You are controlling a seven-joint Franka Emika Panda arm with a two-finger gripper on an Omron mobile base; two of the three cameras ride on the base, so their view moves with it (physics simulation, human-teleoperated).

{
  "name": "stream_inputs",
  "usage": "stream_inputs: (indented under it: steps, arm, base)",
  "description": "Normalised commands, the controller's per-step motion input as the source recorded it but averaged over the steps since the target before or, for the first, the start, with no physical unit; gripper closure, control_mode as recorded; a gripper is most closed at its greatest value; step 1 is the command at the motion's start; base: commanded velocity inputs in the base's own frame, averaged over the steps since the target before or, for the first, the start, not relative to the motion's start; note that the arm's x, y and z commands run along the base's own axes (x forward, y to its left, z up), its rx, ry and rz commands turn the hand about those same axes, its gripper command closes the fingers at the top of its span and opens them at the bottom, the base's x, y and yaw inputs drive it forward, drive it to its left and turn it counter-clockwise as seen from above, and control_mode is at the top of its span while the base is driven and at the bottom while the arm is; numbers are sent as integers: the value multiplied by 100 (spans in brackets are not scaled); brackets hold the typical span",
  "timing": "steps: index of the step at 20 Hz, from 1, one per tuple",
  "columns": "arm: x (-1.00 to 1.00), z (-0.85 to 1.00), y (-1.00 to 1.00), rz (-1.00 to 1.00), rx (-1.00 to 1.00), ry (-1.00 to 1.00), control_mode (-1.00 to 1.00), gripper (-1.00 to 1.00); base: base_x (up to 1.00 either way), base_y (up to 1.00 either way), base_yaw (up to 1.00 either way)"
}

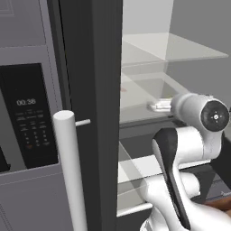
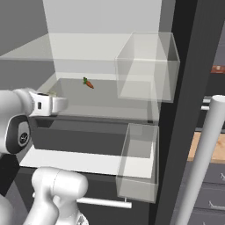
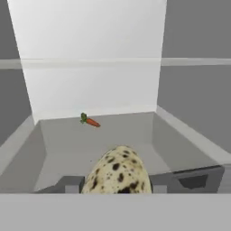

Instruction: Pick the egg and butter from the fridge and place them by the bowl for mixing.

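The egg (image 3: 119, 171), cream with dark speckles, sits between my two dark fingertips (image 3: 67, 184) in the hand view. My gripper (image 3: 119, 184) is shut on it. The hand (image 1: 159, 106) reaches into the open fridge (image 1: 90, 67) just above a glass shelf (image 2: 105, 103), at the shelf's left front in the right base view, where the gripper (image 2: 56, 103) shows beside the white wrist. The butter and the bowl are out of view.
A small orange carrot (image 3: 90, 121) lies at the back of the same shelf (image 2: 88, 83). Two clear door bins (image 2: 147, 66) (image 2: 138, 162) hang to the right. Silver bar handles (image 1: 70, 167) (image 2: 204, 162) stand close to the base on both sides.
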Motion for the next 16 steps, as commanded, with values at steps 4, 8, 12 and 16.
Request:
stream_inputs:
  steps: [4,8,12,16]
  arm:
    - [-100,-100,-4,0,3,64,-100,100]
    - [-66,-49,-16,0,19,63,-100,100]
    - [-11,-1,-1,0,2,10,-100,100]
    - [0,0,0,0,0,0,-100,100]
  base:
    - [0,0,0]
    - [0,0,0]
    - [0,0,0]
    - [0,0,0]
